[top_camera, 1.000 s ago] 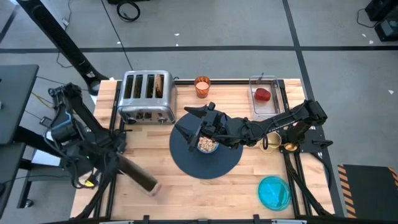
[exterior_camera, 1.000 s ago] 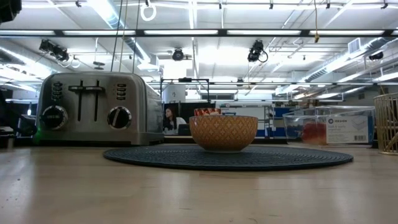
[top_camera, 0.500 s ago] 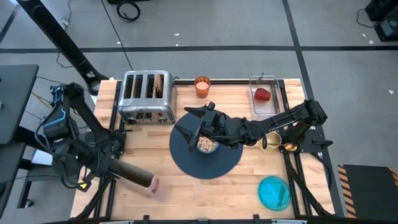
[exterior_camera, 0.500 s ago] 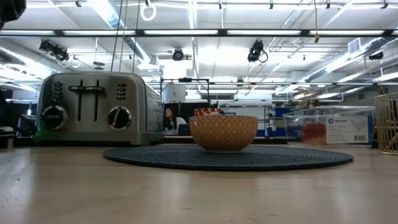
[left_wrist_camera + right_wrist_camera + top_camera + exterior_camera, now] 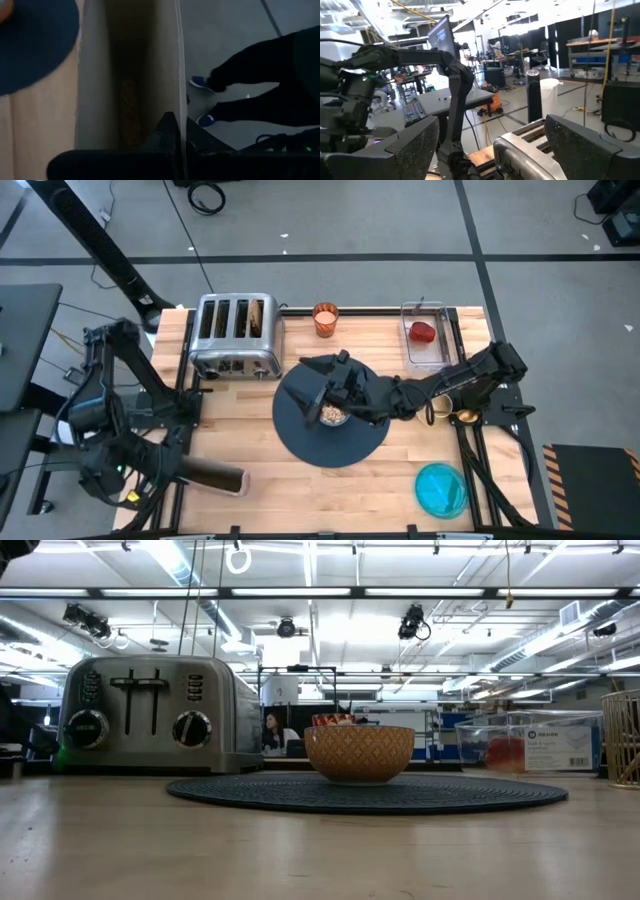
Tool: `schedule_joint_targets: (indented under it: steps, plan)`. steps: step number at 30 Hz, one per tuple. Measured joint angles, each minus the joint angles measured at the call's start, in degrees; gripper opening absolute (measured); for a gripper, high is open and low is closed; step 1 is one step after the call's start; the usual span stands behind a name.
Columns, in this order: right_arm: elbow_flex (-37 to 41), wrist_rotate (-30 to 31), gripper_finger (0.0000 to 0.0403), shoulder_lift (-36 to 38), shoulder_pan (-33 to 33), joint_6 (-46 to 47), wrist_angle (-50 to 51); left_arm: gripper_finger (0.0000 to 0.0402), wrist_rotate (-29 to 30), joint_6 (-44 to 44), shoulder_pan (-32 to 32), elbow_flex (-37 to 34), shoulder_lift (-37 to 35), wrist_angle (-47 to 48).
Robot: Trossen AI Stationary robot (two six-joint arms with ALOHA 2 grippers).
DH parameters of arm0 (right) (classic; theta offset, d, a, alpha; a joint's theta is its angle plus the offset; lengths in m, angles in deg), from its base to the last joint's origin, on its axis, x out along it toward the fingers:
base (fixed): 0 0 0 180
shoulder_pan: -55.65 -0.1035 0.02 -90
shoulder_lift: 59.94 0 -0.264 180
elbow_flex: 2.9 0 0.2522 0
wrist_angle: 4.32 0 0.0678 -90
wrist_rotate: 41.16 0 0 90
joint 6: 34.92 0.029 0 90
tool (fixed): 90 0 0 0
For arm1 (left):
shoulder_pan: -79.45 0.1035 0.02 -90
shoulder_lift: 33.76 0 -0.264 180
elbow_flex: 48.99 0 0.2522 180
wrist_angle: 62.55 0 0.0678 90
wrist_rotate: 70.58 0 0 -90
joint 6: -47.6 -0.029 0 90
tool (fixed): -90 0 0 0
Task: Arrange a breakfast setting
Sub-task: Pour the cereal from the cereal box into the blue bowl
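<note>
From above, the right pincer (image 5: 322,384) hangs with its fingers spread apart over the bowl (image 5: 331,414), which sits on the dark-blue mat (image 5: 300,435) at the middle of the desk (image 5: 250,420). The left pincer (image 5: 190,471) is clamped on a cereal box (image 5: 225,479) at the desk's left front. The orange cup (image 5: 325,318) stands beside the toaster (image 5: 236,335); the teal plate (image 5: 441,489) lies at the front right.

At desk height, the bowl (image 5: 359,753) rests on the mat (image 5: 366,793).

The left wrist camera looks into the open box (image 5: 128,80).
</note>
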Motion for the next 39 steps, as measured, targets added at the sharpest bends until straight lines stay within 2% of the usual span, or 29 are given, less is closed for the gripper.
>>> schedule_joint_targets:
  steps: [5,12,20,27,35,39]
  plan:
    - [0.0,2.5,0.0363,0.0,-2.8,1.4,-0.1,0.0003,0.0,7.7,-1.6,0.0,1.8,1.3]
    - [0.0,3.1,0.0363,0.0,-6.0,0.8,-0.1,0.0004,0.4,15.0,-2.9,0.0,5.1,2.8]
    - [0.0,3.1,0.0363,0.0,-8.0,0.6,-0.1,0.0004,0.6,22.3,-4.1,0.0,5.2,3.3]
    - [0.0,3.1,0.0363,0.0,-9.1,0.5,-0.1,0.0004,0.7,31.1,-6.7,0.0,5.1,8.8]
    - [0.0,3.1,0.0363,0.0,-9.3,1.0,0.0,0.0004,1.9,32.1,-8.3,0.9,4.6,8.0]
    - [0.0,3.1,0.0363,0.0,-9.3,1.1,-0.1,0.0004,6.4,31.0,-9.3,3.2,3.9,8.5]
